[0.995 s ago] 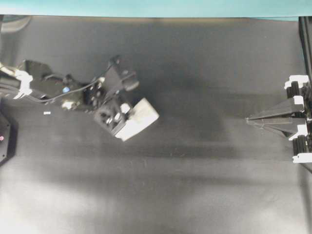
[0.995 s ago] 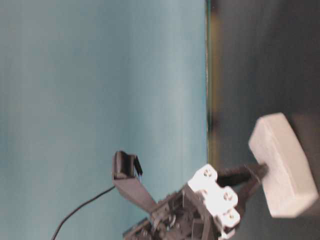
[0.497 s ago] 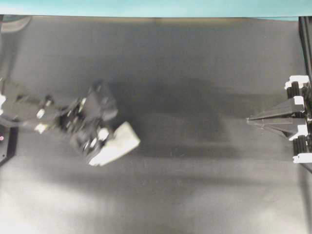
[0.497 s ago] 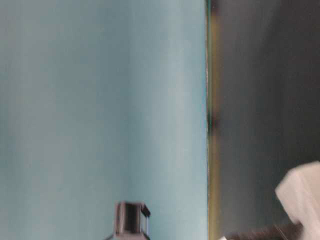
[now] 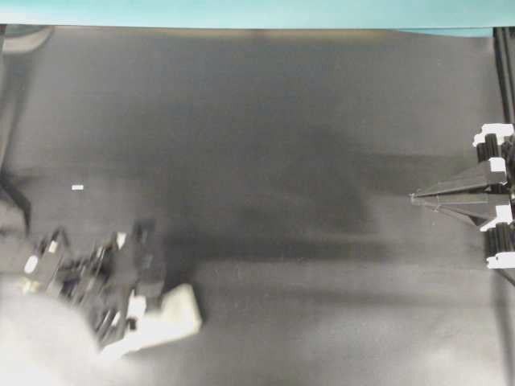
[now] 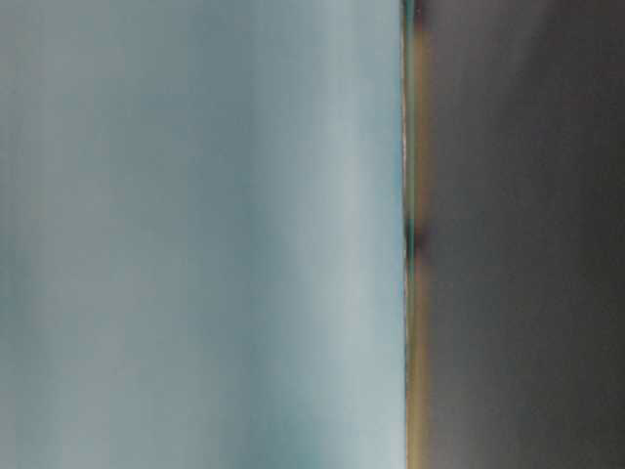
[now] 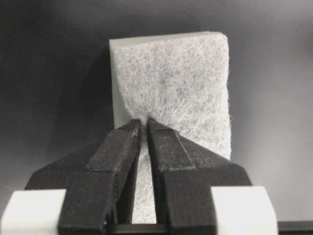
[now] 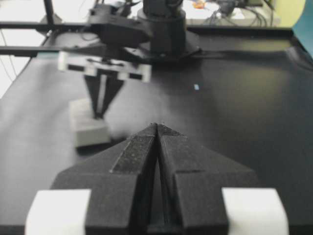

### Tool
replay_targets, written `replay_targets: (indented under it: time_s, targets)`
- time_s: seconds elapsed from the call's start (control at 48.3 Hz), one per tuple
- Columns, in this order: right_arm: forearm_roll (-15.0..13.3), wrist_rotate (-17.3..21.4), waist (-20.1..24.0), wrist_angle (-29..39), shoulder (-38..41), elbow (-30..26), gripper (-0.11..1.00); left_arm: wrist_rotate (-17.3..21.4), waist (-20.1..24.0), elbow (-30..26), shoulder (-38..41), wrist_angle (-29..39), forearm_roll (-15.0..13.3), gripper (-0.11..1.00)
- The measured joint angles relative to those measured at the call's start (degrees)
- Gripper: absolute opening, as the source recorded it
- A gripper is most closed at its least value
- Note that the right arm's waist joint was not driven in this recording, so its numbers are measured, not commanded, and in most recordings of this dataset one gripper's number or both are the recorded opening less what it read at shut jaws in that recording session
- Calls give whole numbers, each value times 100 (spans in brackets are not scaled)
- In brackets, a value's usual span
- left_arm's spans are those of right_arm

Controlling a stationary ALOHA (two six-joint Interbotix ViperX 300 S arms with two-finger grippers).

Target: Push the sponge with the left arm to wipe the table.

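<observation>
Overhead exterior view puts the sponge (image 5: 165,320) near the lower left corner of the table (image 5: 282,121), with the left arm (image 5: 72,277) stretched toward it from the left edge (this part of the view is motion-blurred). The left gripper (image 7: 143,128) presses its tips down onto the sponge's fibrous top face, the two fingers drawn almost together with only a thin slit between them, pinching a small fold of the pad. From the right wrist camera the sponge (image 8: 88,125) lies flat on the dark surface beneath that gripper. The right gripper (image 8: 157,128) rests at the right edge, well apart from the sponge, its fingers closed tip to tip on nothing. A tiny white fleck (image 5: 77,187) lies further up the left side.
</observation>
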Motion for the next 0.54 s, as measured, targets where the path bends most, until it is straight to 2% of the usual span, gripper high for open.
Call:
replay_targets:
  time_s: [0.145,0.29,0.539]
  targets:
    - [0,9,0,0,-9,9,0,-114,-316,26,-105,26,0,7]
    - [0,9,0,0,-9,26,0,9,-290,26,-114,9,0,6]
    - [0,9,0,0,-44,53,0,519,-88,-79,-141,44,-26,6]
